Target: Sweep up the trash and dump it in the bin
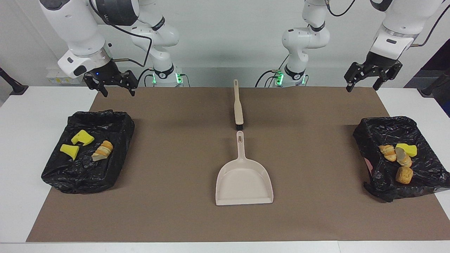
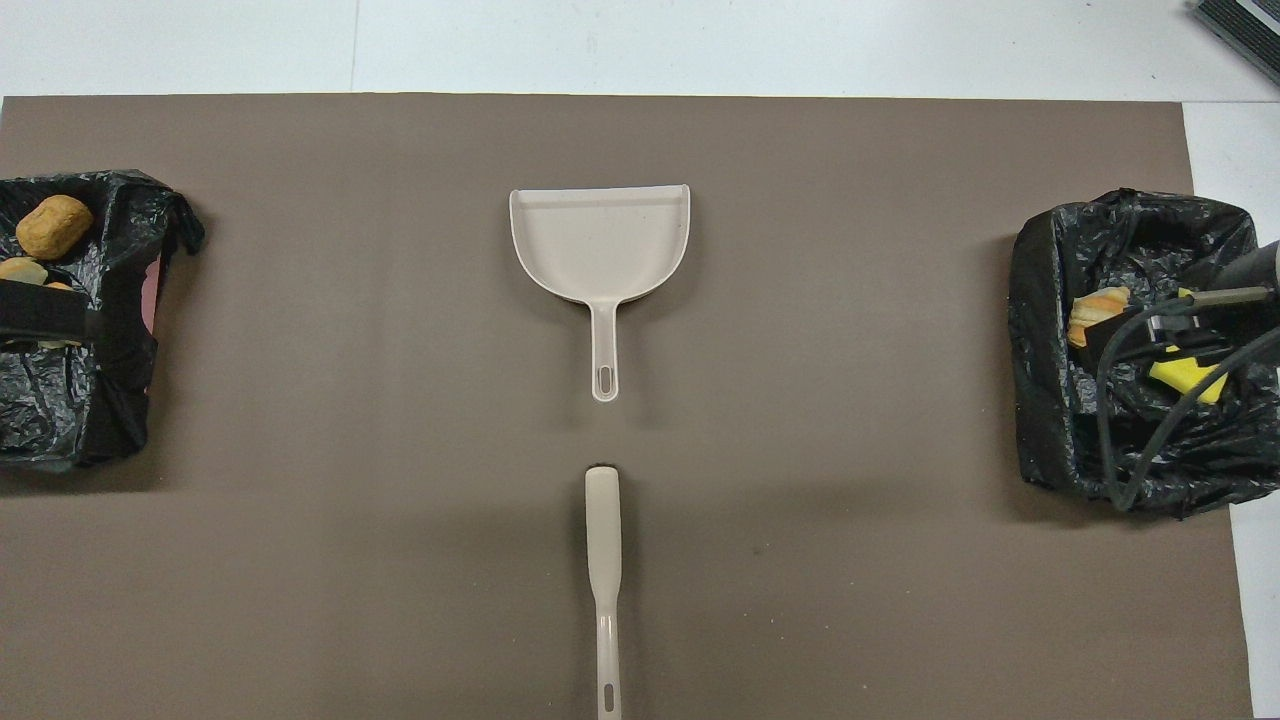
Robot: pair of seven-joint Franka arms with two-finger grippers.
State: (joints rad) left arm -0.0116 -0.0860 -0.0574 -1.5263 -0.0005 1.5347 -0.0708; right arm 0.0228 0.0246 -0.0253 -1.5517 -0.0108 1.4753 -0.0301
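Note:
The trash lies in two black-bagged bins. In the bin (image 1: 81,184) at the right arm's end are two yellow sponge pieces (image 1: 82,137) and a bread chunk (image 1: 103,150). The bin (image 1: 362,135) at the left arm's end holds a yellow sponge piece (image 1: 407,149) and three bread chunks (image 1: 404,174). My left gripper (image 1: 362,88) hangs open and empty, high over its end of the mat, well clear of that bin. My right gripper (image 1: 119,93) hangs open and empty over the mat's edge at its own end.
A beige dustpan (image 1: 244,179) lies mid-mat with its handle toward the robots. A beige brush (image 1: 238,105) lies in line with it, nearer to the robots, bristles by the pan's handle. A brown mat (image 1: 175,158) covers the white table.

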